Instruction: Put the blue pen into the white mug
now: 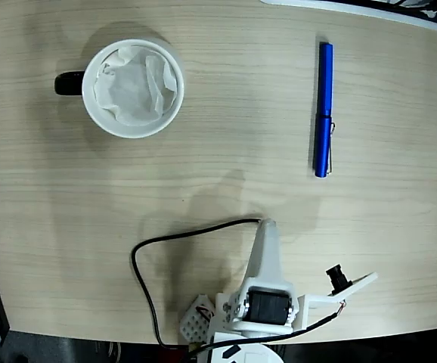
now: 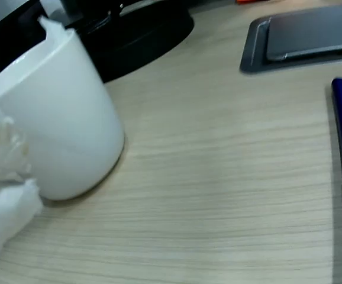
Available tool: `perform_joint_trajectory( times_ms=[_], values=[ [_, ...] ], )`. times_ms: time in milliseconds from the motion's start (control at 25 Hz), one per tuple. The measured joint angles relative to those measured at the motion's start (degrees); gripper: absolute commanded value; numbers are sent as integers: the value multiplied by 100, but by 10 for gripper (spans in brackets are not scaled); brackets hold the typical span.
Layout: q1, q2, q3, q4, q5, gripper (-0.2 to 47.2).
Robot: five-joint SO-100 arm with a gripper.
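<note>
The blue pen lies flat on the table, well apart from the white mug. The tool is empty; whether it is open or shut cannot be determined. Risk: the slim, glossy barrel may roll or slip under an off-centre pinch.

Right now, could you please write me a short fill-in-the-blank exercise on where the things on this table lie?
1. In the fixed view, the blue pen lies to the ____ of the white mug.
2. The mug's handle is coloured ____.
3. Inside the mug sits crumpled white ____.
4. The pen rests flat on the ____, not in the mug.

Missing words: right; black; paper; table
</note>
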Motion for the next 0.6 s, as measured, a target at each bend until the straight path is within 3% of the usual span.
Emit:
perform_joint_trajectory(
  times_ms=[400, 600],
  values=[
    [281, -2391, -1652, 0, 1125, 29],
    [264, -3577, -2549, 0, 1986, 93]
  ],
)
